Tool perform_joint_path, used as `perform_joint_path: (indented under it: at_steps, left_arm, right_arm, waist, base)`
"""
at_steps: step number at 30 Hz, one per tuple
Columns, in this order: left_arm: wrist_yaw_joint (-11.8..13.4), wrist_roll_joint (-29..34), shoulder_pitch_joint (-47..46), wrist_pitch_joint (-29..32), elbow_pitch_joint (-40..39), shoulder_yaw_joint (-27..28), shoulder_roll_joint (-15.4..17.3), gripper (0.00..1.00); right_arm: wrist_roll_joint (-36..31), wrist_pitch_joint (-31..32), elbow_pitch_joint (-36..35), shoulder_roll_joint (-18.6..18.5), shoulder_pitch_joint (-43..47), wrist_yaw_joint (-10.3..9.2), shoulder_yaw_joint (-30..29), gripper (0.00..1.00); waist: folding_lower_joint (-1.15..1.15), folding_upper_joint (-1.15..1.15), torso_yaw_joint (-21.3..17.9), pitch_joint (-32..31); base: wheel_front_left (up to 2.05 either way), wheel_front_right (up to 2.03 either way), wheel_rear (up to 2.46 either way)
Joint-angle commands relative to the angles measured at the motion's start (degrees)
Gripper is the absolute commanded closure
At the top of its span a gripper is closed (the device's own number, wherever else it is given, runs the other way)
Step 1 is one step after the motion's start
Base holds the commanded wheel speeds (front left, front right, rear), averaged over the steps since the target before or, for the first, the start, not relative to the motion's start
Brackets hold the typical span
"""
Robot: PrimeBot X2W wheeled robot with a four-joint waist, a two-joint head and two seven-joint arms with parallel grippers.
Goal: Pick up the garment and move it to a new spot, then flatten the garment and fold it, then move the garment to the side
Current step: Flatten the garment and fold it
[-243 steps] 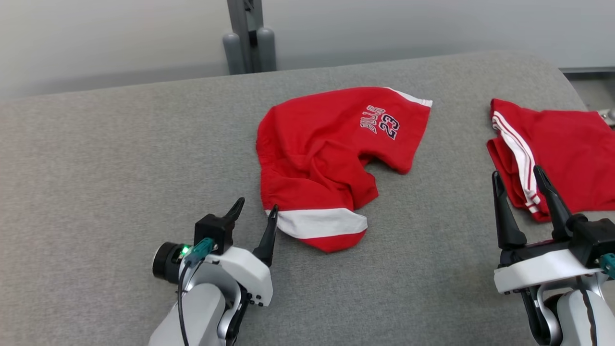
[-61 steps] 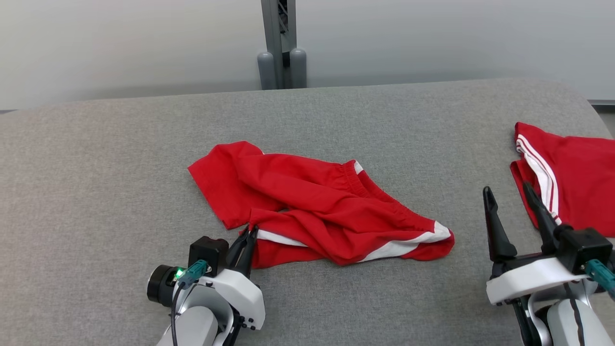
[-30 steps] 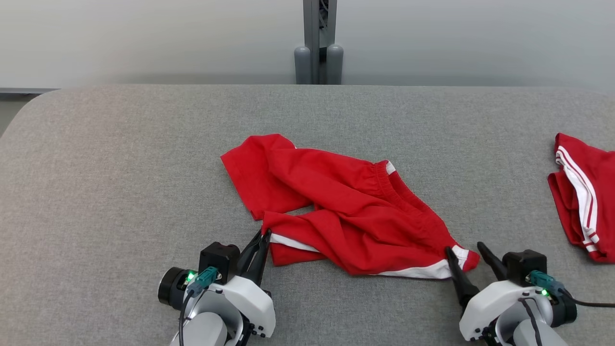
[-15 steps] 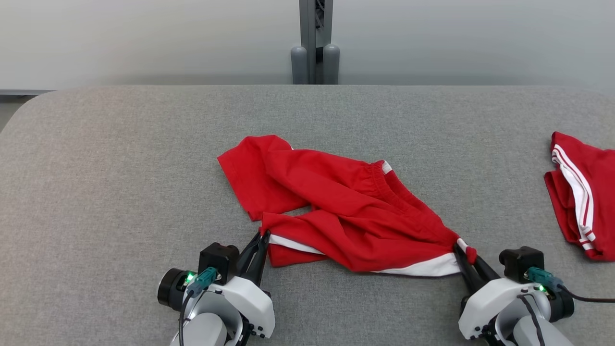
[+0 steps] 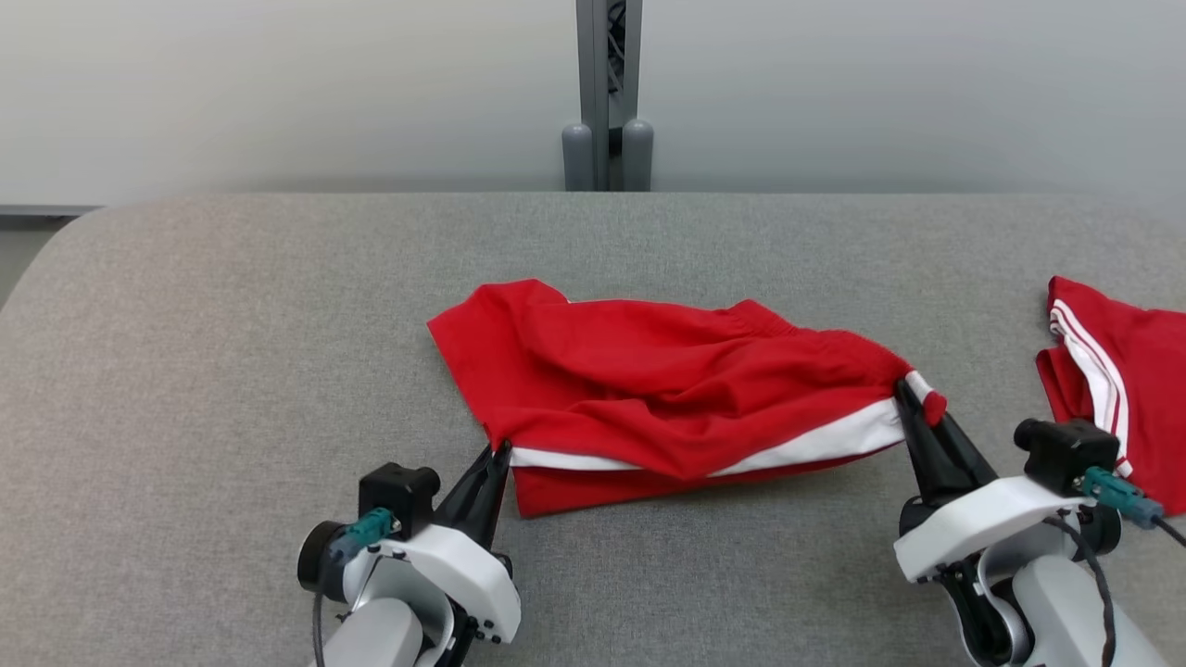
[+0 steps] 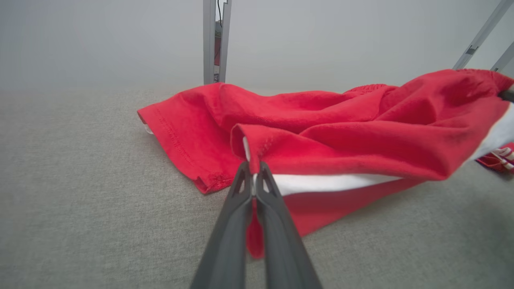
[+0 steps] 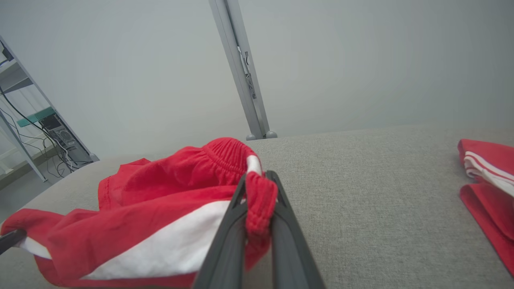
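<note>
Now that the right gripper (image 5: 913, 400) has closed on the elastic waistband corner of the red garment (image 5: 667, 389), you have both ends in hand. A second ago its jaws stood wide around that corner. Now they are clenched on the white-tipped edge and raised, so the cloth on that side hangs clear of the grey tabletop (image 5: 232, 324). The left gripper (image 5: 494, 456) stays clamped on the other end of the white stripe, also raised above the surface. Between the two, the red garment has gone from a slumped diagonal heap to a broader band, with its stripe drawn nearly straight along the near edge. It sits around the middle of the tabletop, its far left flap lying flat. I judge the pick-up done and the carry to a new spot ready to start; flattening and folding are all ahead of you.

You cannot read how many layers either pair of jaws has pinched, because the cloth bunches over the tips in both wrist views. The layer beneath the stripe is in shadow, and whether the legs are twisted under the top fold is unclear. A second garment (image 5: 1107, 371), red with white stripes, lies to the right, apart from the held one and cut off by the frame edge.
</note>
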Motion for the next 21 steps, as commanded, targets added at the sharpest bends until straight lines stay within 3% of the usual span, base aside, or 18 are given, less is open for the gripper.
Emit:
perform_joint_path:
  at_steps: [1, 8, 14, 21]
  left_arm:
    - [-0.9, -1.7, -1.4, 0.3, 0.0, 0.3, 0.2, 1.00]
    - [-4.0, -9.3, -4.3, 5.5, -2.7, 1.2, 0.6, 1.00]
    - [-4.8, -16.6, -8.4, 11.7, -8.4, 3.4, 2.2, 1.00]
    - [-4.6, -21.4, -12.5, 14.6, -12.6, 6.0, 3.8, 1.00]
  right_arm:
    - [1.6, -0.1, -0.8, -0.8, -1.0, 0.01, 0.2, 1.00]
    - [10.0, -0.1, -2.8, -1.8, -4.2, 0.01, 1.9, 1.00]
    - [17.7, -0.1, -3.3, -2.5, -9.6, 0.01, 2.2, 1.00]
    - [21.3, -0.1, -3.4, 0.4, -14.7, 0.01, -4.6, 1.00]
  waist:
    - [0.00, 0.00, 0.0, -0.8]
    - [0.00, 0.00, 0.5, -3.3]
    - [0.00, 0.00, 0.8, -4.9]
    - [0.00, 0.00, 0.2, -6.5]
  base:
    - [0.00, 0.00, 0.00]
    - [0.00, 0.00, 0.00]
    - [0.00, 0.00, 0.00]
    - [0.00, 0.00, 0.00]
